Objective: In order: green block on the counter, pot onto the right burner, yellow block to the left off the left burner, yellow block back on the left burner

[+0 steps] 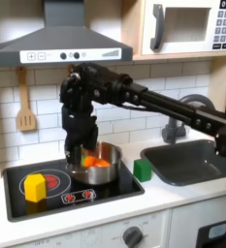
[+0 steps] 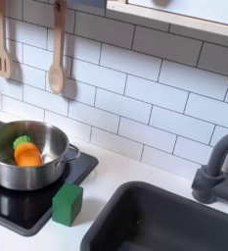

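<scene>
The silver pot (image 1: 105, 175) (image 2: 18, 169), holding orange and green toy food, stands on the right side of the black cooktop (image 1: 47, 203) (image 2: 13, 211). My gripper (image 1: 80, 147) hangs over the pot's left rim in the first exterior view, with its fingers pointing down. They are open and do not grip the rim. The yellow block (image 1: 34, 186) sits on the left burner. The green block (image 1: 142, 170) (image 2: 67, 203) rests on the pale counter (image 1: 173, 199) (image 2: 115, 176), between the cooktop and the sink.
A dark sink (image 1: 187, 160) (image 2: 164, 224) with a grey faucet (image 2: 213, 172) lies right of the cooktop in both exterior views. Wooden utensils (image 1: 25, 105) (image 2: 56, 49) hang on the tiled wall. A range hood (image 1: 61, 44) and a microwave (image 1: 187, 27) sit overhead.
</scene>
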Motion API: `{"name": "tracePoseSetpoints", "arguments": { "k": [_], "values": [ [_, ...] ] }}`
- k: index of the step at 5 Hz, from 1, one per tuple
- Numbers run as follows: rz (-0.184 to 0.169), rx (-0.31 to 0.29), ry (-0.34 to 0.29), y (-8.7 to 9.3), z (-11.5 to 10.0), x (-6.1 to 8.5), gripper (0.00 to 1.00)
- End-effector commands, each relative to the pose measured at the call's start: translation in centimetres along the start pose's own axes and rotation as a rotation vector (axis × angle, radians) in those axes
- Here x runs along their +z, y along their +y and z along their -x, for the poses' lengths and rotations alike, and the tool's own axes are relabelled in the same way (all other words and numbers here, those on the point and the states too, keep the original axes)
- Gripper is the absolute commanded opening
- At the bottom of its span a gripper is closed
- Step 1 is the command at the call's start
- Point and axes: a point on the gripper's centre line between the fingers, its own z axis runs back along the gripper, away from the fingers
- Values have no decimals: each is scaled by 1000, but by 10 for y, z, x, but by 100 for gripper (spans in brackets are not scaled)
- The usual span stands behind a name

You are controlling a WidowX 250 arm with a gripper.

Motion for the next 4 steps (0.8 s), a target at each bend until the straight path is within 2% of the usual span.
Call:
{"name": "tracePoseSetpoints", "arguments": {
  "k": [1,3,4],
  "values": [
    [-32,28,-8,22,-7,1,100],
    [-26,51,7,29,-14,-3,100],
    [-38,69,4,37,-22,-3,100]
  ]
}}
